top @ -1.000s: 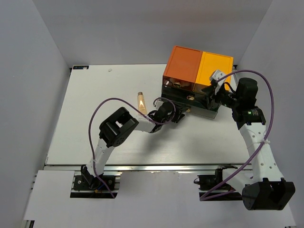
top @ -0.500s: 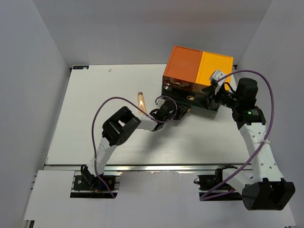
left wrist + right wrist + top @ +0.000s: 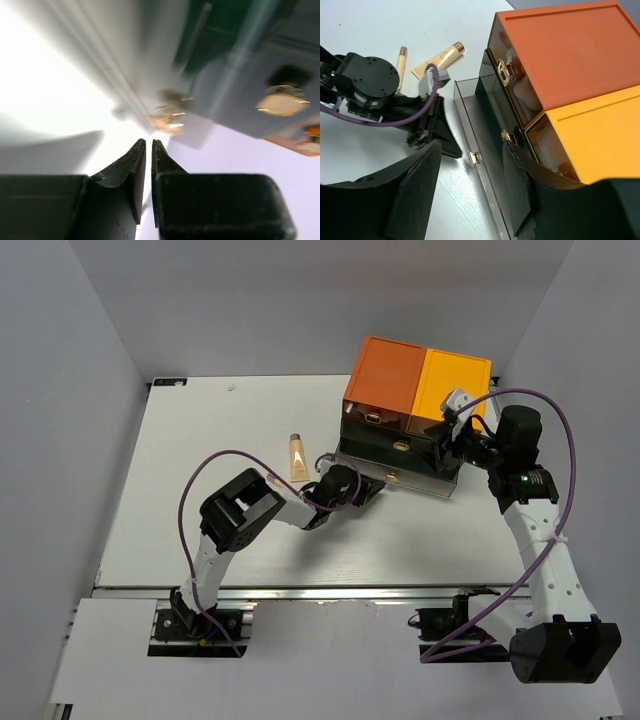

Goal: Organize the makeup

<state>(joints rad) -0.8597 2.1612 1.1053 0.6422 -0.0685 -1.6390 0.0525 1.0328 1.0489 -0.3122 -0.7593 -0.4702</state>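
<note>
The orange-and-dark drawer box stands at the back right, its bottom smoky drawer pulled partly out. My left gripper is shut and empty, its tips just short of the drawer's gold handle. My right gripper is open and empty above the box's front; between its fingers I see the drawer handle. A beige tube lies on the table left of the box, also in the right wrist view, with a tan stick beside it. Other makeup is hidden.
The white table is walled by grey panels on the left, back and right. The upper drawers carry gold handles. The left arm's purple cable loops over the table's middle.
The bottom drawer has slid out toward the front. My left gripper has drawn back toward the near left and now sits just off the handle. The right arm has not moved.
</note>
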